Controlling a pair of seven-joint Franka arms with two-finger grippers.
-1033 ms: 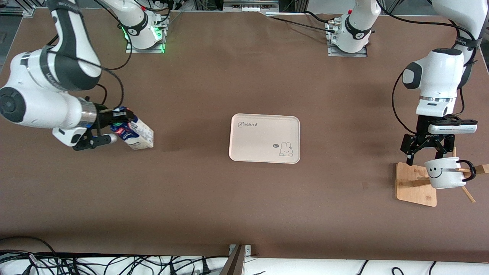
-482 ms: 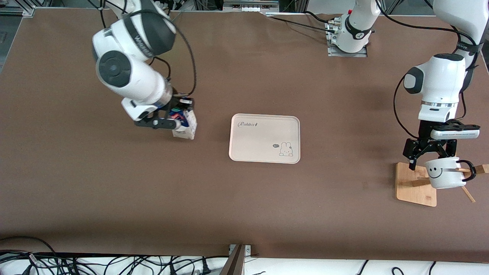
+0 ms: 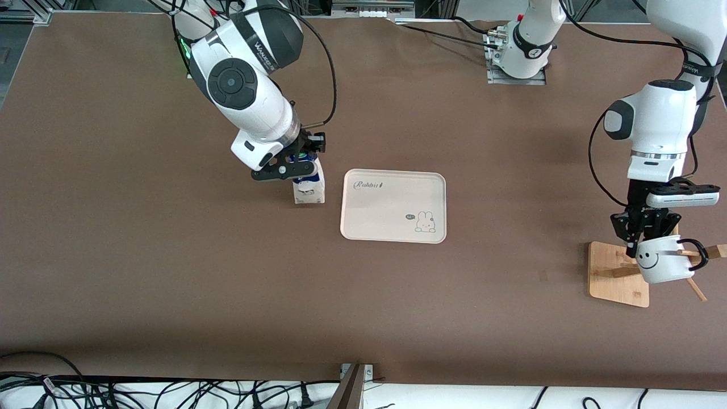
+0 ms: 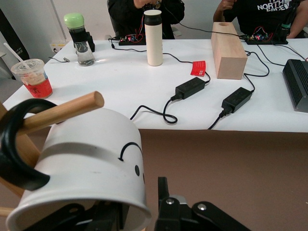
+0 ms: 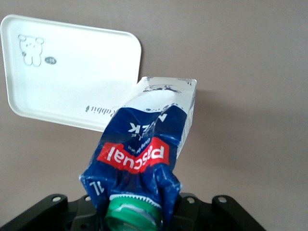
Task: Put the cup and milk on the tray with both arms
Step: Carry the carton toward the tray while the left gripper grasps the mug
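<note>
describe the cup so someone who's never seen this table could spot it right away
Start at the cream tray in the middle of the brown table, then go toward the left arm's end to the wooden rack. The cup hangs by its black handle on a rack peg, with the left claw at its rim. It is the only white mug there, with a black smiley face.

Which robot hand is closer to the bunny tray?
The right gripper. It holds the milk just beside the tray. The left gripper is at the cup on the wooden rack.
</note>
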